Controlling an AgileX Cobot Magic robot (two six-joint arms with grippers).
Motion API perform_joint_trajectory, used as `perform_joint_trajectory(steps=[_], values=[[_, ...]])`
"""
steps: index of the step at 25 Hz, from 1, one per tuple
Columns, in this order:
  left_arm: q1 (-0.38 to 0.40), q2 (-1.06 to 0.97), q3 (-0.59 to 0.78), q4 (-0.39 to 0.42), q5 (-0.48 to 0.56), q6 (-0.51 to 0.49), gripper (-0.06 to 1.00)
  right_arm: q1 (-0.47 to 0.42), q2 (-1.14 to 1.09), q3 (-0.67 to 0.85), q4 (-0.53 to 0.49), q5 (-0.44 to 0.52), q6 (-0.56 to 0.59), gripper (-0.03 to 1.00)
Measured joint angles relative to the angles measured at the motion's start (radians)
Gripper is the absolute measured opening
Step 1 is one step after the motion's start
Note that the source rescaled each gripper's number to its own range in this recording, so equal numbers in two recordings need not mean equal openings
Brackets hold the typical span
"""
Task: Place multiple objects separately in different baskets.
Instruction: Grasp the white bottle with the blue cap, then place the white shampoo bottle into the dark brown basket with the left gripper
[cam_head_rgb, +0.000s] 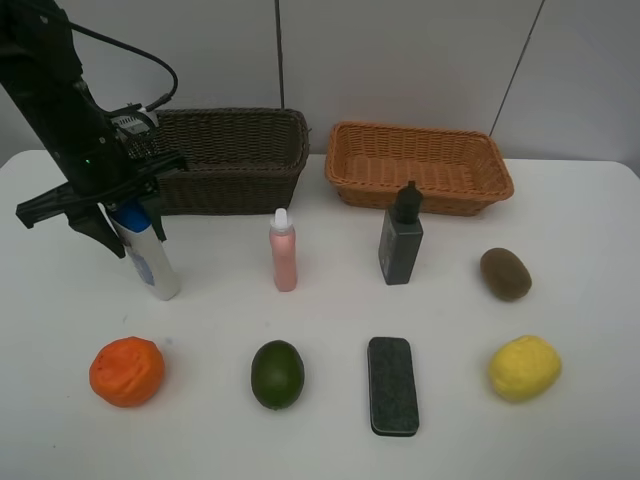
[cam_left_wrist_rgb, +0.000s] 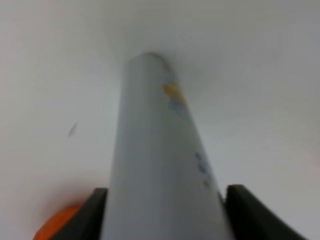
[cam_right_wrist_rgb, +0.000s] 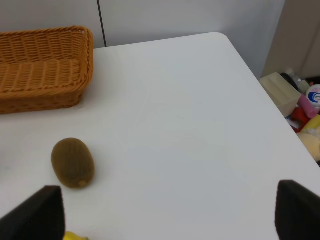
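Down leans the left arm (cam_head_rgb: 58, 105), left gripper (cam_head_rgb: 132, 225) squeezing the tilted bottle (cam_head_rgb: 157, 268); right gripper (cam_right_wrist_rgb: 170, 212) hangs wide open.

Bright, even light from above falls on the white table (cam_head_rgb: 320, 320); shadows are faint and soft. The left wrist view is blurred, its white bottle (cam_left_wrist_rgb: 155, 165) out of focus; the other views are sharp.

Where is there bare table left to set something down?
Bare table runs right of the kiwi and lemon, out to the edge. The dark basket and tan basket both look empty. Crowded: the two item rows, and the left hand around the white bottle.
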Motion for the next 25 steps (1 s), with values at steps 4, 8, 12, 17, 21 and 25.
perform_joint_trajectory(steps=[4, 8, 12, 17, 21, 25], values=[[0.0, 0.0, -0.009, 0.0, 0.025, 0.089, 0.08, 0.0, 0.0, 0.0, 0.0, 0.0, 0.0, 1.0], [0.0, -0.002, -0.091, 0.001, 0.143, 0.222, 0.08, 0.0, 0.0, 0.0, 0.0, 0.0, 0.0, 1.0], [0.0, -0.012, -0.286, -0.008, 0.231, 0.406, 0.08, 0.0, 0.0, 0.0, 0.0, 0.0, 0.0, 1.0], [0.04, 0.022, -0.588, 0.001, 0.233, 0.482, 0.08, 0.0, 0.0, 0.0, 0.0, 0.0, 0.0, 1.0], [0.087, 0.153, -0.797, 0.008, 0.232, 0.483, 0.08, 0.0, 0.0, 0.0, 0.0, 0.0, 0.0, 1.0], [0.102, 0.312, -0.945, 0.019, 0.195, 0.497, 0.08, 0.0, 0.0, 0.0, 0.0, 0.0, 0.0, 1.0]])
